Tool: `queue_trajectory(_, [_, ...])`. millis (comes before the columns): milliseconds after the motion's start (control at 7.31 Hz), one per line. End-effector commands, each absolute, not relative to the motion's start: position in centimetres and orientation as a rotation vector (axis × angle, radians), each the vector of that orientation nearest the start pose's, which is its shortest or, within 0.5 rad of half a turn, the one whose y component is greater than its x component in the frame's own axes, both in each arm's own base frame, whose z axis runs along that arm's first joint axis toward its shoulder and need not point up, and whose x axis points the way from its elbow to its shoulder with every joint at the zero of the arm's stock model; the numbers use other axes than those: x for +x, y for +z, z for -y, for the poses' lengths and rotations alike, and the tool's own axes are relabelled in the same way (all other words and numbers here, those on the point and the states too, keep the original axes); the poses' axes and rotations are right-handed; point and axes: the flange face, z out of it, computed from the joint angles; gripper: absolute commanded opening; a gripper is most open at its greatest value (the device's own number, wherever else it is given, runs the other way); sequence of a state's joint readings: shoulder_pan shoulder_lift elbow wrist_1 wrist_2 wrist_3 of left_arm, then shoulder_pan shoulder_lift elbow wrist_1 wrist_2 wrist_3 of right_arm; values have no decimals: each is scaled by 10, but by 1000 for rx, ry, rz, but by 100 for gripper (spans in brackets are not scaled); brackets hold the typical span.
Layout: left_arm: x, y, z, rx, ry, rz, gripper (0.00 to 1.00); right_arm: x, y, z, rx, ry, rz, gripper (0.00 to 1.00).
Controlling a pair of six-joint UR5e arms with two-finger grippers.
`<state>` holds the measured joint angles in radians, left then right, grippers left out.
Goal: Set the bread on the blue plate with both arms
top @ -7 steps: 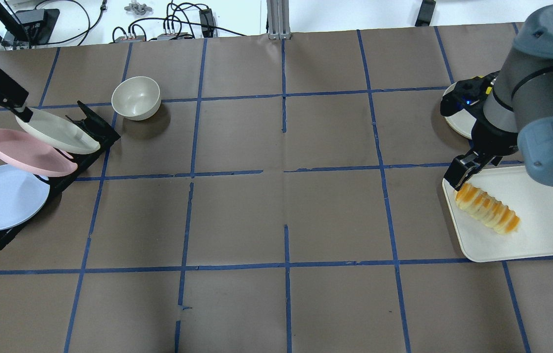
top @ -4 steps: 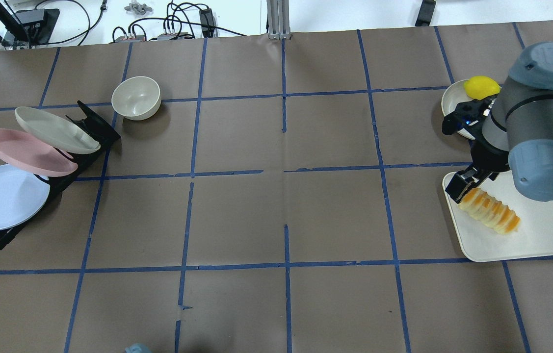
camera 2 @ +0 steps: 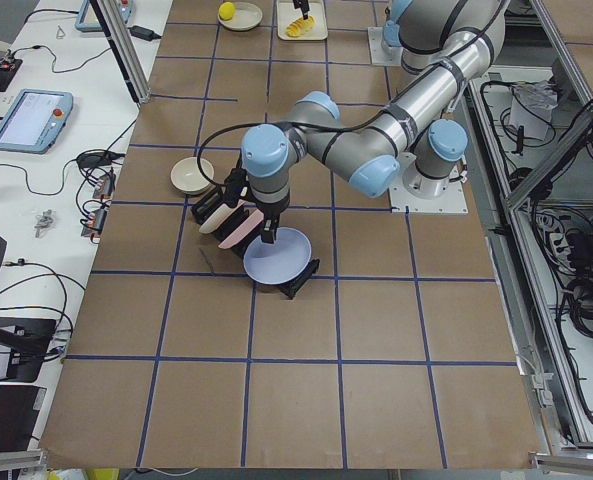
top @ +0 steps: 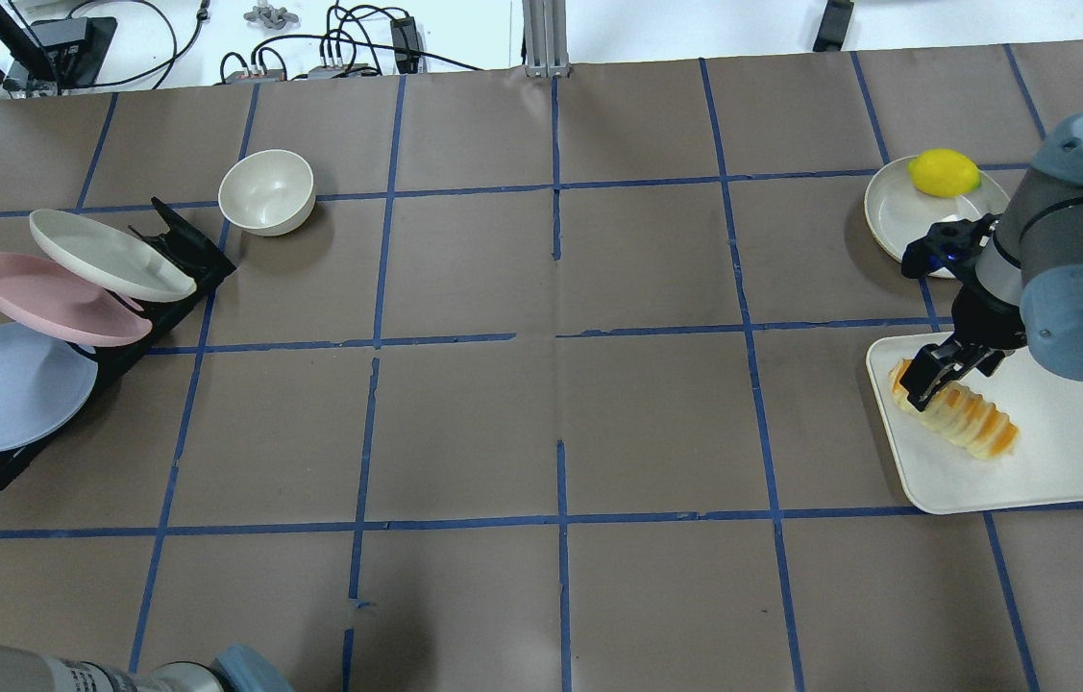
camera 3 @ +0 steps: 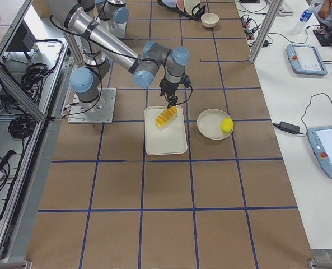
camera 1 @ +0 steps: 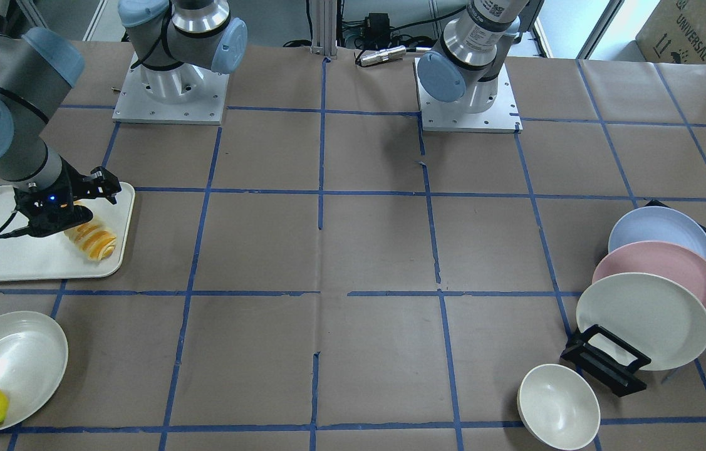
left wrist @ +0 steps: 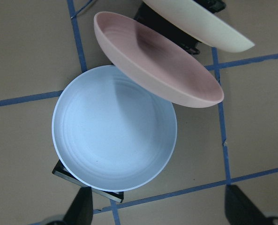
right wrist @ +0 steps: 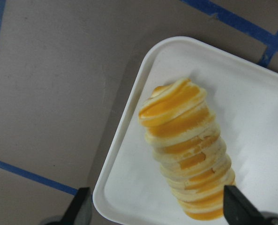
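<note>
The bread point(top: 959, 415), an orange and cream striped loaf, lies on a white tray point(top: 1070, 461) at the right. My right gripper point(top: 928, 377) is open over the loaf's far end. In the right wrist view its fingertips point(right wrist: 80, 206) stand wide apart on either side of the bread point(right wrist: 188, 154). The blue plate point(top: 3, 389) leans in the front slot of a black rack at the left. My left gripper point(left wrist: 158, 208) is open and empty, hovering over the blue plate point(left wrist: 113, 129). It is out of the overhead view.
A pink plate point(top: 56, 298) and a cream plate point(top: 109, 255) lean in the same rack point(top: 190, 240) behind the blue one. A cream bowl point(top: 267, 190) stands beside the rack. A yellow lemon point(top: 943, 173) lies in a shallow cream dish point(top: 892, 211) beyond the tray.
My right gripper has moved nearer and lower onto the bread's end, uncovering the lemon. My left gripper has left the cream plate and gone out of the overhead view.
</note>
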<state>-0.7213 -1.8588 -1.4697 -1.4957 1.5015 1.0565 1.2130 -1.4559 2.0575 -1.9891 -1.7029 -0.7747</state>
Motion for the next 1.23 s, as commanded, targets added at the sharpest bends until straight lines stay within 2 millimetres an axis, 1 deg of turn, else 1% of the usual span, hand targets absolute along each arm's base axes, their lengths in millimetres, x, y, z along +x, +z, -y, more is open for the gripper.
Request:
queue_trajectory(0, [414,328,504,391,-28,-3234,99,-52,225,472,-687,394,-3061,100])
queue_trajectory(137, [423,321,509,403,-28,-3237,99,-51,223,473,-722,398,-3048,100])
queue_trajectory(274, [429,298,513,405,-1,-3263,99,-52,223,474,-732,378,-3057,100])
queue_trajectory(410, [432,272,521,418,23,-3287,99,-52,219,474,-735,361,-3066,100])
queue_trajectory(547, [434,253,525,427,43,-3306,97,-51,207,473,-734,386,-3053,100])
queue_trajectory(684, [435,236,527,431,67,-3325,95,-53,199,473,-733,409,-3046,100])
queue_trajectory(821, [434,227,529,434,82,-3337,86,-57,191,474,-738,445,-3065,100])
queue_trajectory(957, [431,219,527,437,92,-3353,75,-58,186,474,-734,459,-3059,100])
queue_trajectory(1094, [430,210,526,448,105,-3365,58,-68,185,471,-708,478,-3071,100])
